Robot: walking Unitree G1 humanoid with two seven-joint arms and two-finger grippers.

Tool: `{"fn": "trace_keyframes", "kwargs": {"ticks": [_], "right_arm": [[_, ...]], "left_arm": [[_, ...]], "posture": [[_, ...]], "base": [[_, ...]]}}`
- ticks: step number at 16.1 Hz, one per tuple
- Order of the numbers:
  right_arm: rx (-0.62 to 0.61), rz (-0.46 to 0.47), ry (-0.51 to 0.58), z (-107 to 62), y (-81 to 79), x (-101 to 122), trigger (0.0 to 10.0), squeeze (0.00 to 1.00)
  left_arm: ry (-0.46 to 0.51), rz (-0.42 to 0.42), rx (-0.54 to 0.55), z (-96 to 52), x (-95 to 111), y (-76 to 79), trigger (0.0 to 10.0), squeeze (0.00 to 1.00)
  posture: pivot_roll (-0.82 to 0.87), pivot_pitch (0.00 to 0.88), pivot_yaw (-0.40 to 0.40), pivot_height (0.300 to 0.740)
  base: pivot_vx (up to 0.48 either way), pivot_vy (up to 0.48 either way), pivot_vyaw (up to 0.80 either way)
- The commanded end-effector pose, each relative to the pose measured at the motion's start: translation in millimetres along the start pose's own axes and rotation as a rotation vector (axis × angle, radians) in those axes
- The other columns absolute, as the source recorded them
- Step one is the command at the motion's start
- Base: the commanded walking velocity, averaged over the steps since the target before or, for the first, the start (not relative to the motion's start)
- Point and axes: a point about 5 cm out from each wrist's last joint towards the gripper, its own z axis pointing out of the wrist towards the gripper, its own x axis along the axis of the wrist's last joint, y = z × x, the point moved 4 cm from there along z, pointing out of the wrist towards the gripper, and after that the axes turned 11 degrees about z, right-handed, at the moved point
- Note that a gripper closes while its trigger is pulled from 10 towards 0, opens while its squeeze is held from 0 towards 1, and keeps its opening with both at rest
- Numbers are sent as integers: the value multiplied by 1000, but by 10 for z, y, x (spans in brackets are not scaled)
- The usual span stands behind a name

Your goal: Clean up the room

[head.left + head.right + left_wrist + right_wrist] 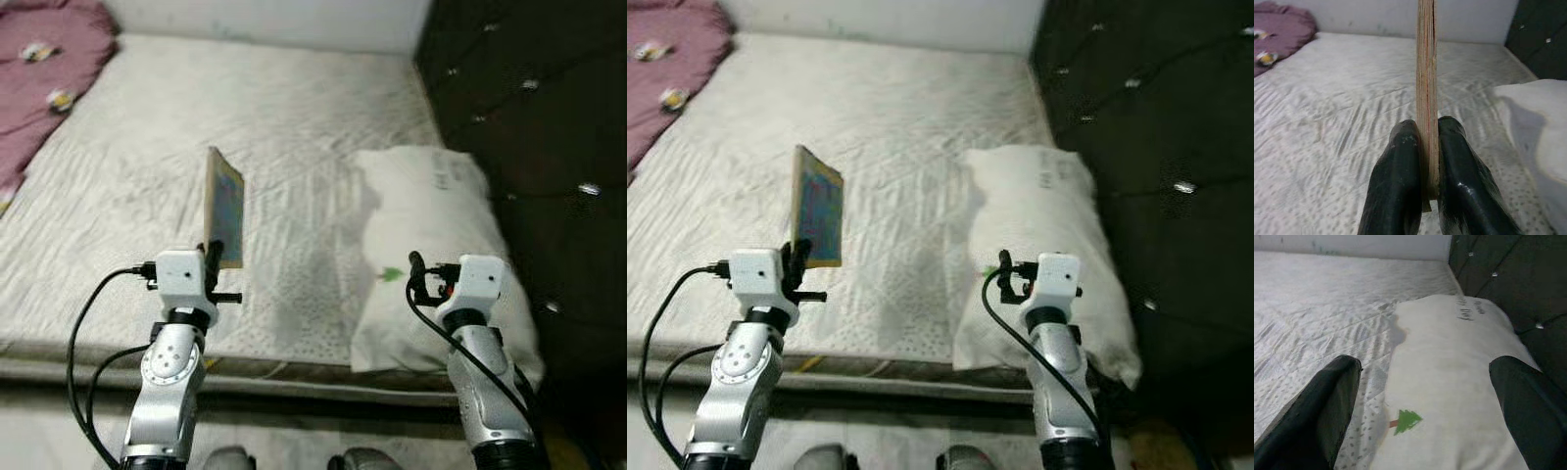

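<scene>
Between left gripper (1427, 161) fingers (1398, 186), pinched upright: thin book (223, 208) above white bed (147, 166); right gripper (1425, 396) fingers spread wide, empty, over pillow (431, 225).

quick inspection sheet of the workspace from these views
surface: bed with a pale patterned sheet, lightly wrinkled
job's things: book held upright above the bed, edge-on in the left wrist view
clutter: white pillow with a small green tree print, lying by the headboard; purple blanket bunched at the far left corner
grippers: left hand shut on the book; right hand open, over the pillow
cables: black cables looping off both wrists
surroundings: dark tufted headboard on the right; pale wall behind the bed
</scene>
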Motion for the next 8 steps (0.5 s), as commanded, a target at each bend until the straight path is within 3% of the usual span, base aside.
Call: {"fn": "trace_keyframes", "kwargs": {"ticks": [1,6,8], "right_arm": [[-10,5,-20,-11,40,-40,10000,0],[-12,9,-26,-8,41,-47,10000,0],[-10,7,-26,-8,39,-44,10000,0]], "left_arm": [[40,-2,3,0,91,1,10000,0],[39,-1,-2,0,89,8,10000,0],[51,-5,-16,-3,110,27,10000,0]], "posture": [[-13,56,-22,740],[-13,56,-22,740],[-15,59,-21,740]], "base": [[0,0,0],[0,0,-730],[0,0,0]]}}
